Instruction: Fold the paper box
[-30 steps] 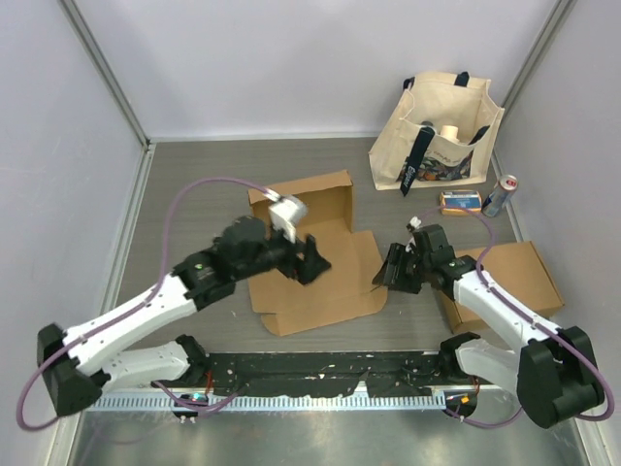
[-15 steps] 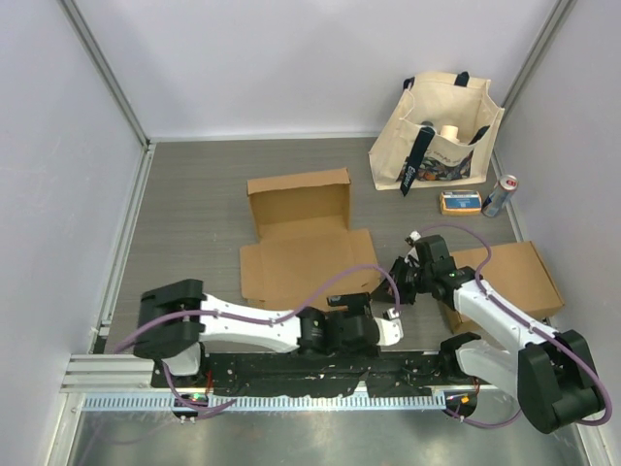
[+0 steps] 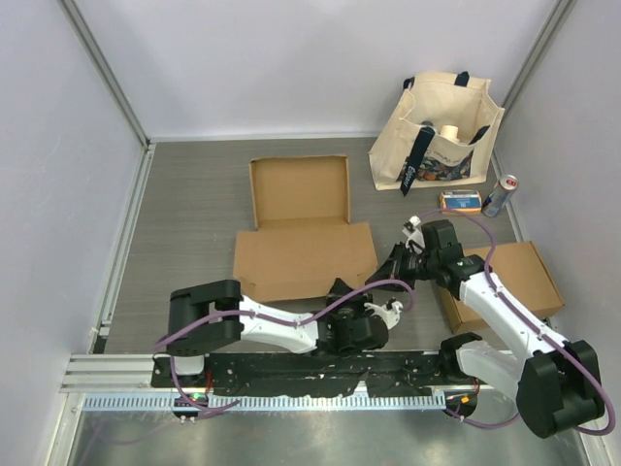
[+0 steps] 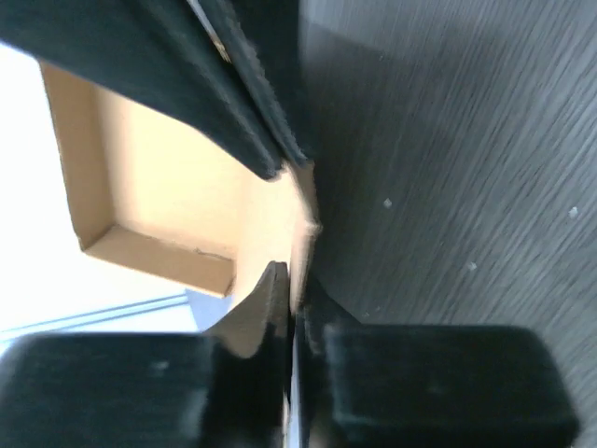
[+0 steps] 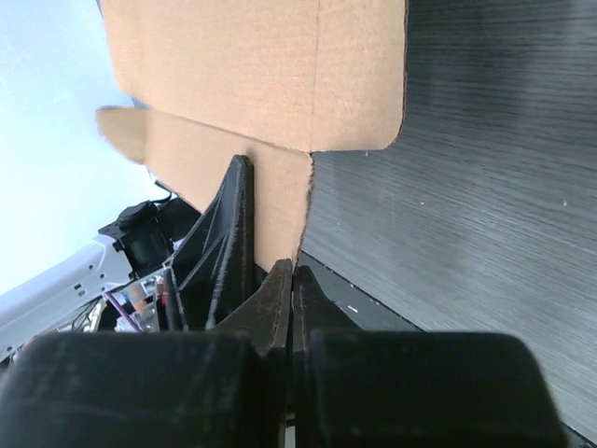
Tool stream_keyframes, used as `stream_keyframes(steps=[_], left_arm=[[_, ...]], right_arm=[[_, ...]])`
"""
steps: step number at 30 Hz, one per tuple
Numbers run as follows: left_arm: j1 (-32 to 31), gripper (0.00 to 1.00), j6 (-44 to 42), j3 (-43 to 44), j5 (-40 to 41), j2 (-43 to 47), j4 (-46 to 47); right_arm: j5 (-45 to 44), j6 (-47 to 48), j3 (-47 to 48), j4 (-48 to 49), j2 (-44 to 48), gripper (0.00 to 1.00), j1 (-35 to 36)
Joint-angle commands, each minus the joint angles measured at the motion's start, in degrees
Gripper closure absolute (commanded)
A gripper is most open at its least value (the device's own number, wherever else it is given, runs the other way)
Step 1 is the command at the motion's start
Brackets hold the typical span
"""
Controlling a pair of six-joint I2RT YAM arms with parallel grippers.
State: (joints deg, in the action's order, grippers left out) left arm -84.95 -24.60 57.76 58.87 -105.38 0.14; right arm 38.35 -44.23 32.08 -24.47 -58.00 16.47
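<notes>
While paper box (image 3: 303, 254) lies part-unfolded mid-bench, my right tool (image 3: 399, 269) is clamped shut on right flap edge; left tool (image 3: 376, 316) nearly closed, pinching near corner. Step: raising side flap. Next: lift evenly along crease.

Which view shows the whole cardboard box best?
Top external: the entire flattened cardboard box is visible on the table, raised back panel included. Left wrist shows only an inner corner; right wrist shows only some panels and the edge pinched by its hand.

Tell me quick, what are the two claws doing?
Left claw: closed on the cardboard box edge.
Right claw: shut on a box flap.
</notes>
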Motion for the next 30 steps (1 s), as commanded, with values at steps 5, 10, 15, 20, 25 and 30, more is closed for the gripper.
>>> stream_keyframes(steps=[5, 10, 15, 20, 25, 30], left_arm=[[8.53, 1.00, 23.41, 12.71, -6.54, 12.12, -27.74], [23.57, 1.00, 45.49, 27.19, -27.90, 19.68, -44.68], [39.93, 1.00, 63.76, 47.13, -36.10, 17.50, -60.06], [52.91, 1.00, 89.42, 59.83, -36.97, 12.05, -75.80], [63.22, 1.00, 106.39, 52.30, -49.62, 14.15, -72.59], [68.42, 1.00, 112.40, 50.88, -52.44, 15.03, -74.41]], right_arm=[[-20.27, 11.01, 17.13, -6.83, -0.89, 0.22, -7.75], [-24.72, 6.00, 23.46, 1.52, -4.13, 0.14, -17.42], [-26.46, 13.88, 26.46, 7.85, -7.83, 0.14, -8.24], [-31.31, 25.83, 21.12, 21.50, -5.75, 0.13, 14.59], [-28.59, 32.79, 5.65, 43.43, -0.28, 0.11, 23.95], [-29.12, 37.71, -1.11, 53.36, 1.91, 0.11, 26.60]])
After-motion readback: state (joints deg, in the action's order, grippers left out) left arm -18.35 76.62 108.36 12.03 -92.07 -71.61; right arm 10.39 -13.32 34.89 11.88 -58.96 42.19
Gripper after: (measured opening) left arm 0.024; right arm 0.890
